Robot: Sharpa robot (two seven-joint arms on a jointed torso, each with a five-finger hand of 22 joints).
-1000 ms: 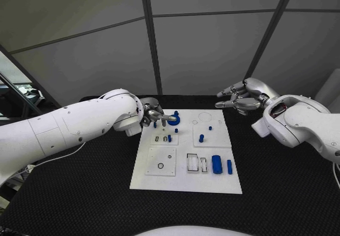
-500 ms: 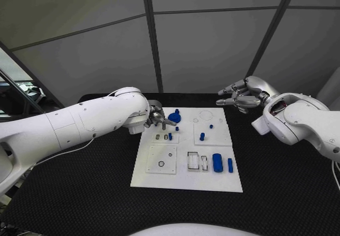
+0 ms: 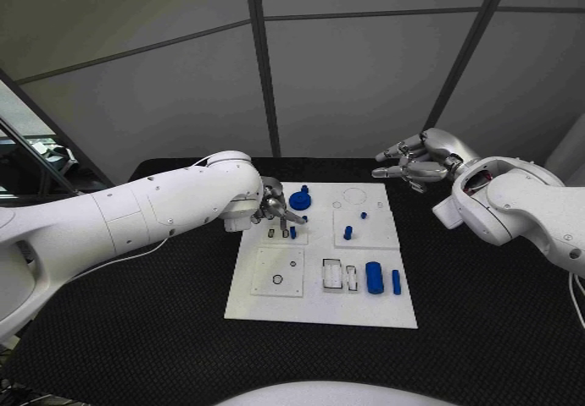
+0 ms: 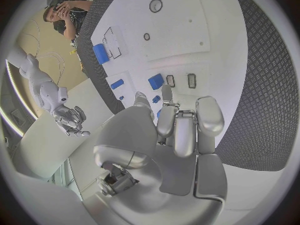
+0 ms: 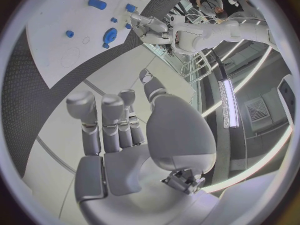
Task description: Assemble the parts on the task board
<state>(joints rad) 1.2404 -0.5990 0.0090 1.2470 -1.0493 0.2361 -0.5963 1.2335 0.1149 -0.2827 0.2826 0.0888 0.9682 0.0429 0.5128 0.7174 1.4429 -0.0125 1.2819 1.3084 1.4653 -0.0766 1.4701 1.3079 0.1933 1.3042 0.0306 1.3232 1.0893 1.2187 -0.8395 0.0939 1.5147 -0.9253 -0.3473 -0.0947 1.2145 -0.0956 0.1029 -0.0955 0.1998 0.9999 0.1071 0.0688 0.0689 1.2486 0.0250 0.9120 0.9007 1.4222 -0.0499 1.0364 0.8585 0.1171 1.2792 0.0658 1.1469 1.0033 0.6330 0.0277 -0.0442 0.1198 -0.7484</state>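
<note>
The white task board [image 3: 319, 304] lies mid-table, also seen in the wrist views [image 4: 181, 15] [image 5: 62, 20]. A blue disc [image 3: 300, 201] [image 5: 110, 35] and small blue pegs [image 3: 347, 232] stand at its far end. A thick blue cylinder [image 3: 374, 278] [image 4: 100, 53] lies near the front right. My left hand [image 3: 278, 210] [image 4: 178, 130] hovers over the far left corner, fingers pointing down at a small peg [image 3: 292, 230] [image 4: 156, 81]. A speck of blue [image 4: 160, 114] shows between its thumb and fingers; I cannot tell whether it is gripped. My right hand [image 3: 412, 162] [image 5: 119, 130] hangs beyond the far right corner, fingers spread, holding nothing.
The black textured table [image 3: 146, 321] surrounds the board with free room on the left, right and front. Grey wall panels [image 3: 353, 76] rise just behind the table's far edge. A thin blue rod [image 3: 396, 282] lies beside the thick cylinder.
My left hand has drifted from beside the blue disc toward me, over the small pegs. The right hand has barely moved.
</note>
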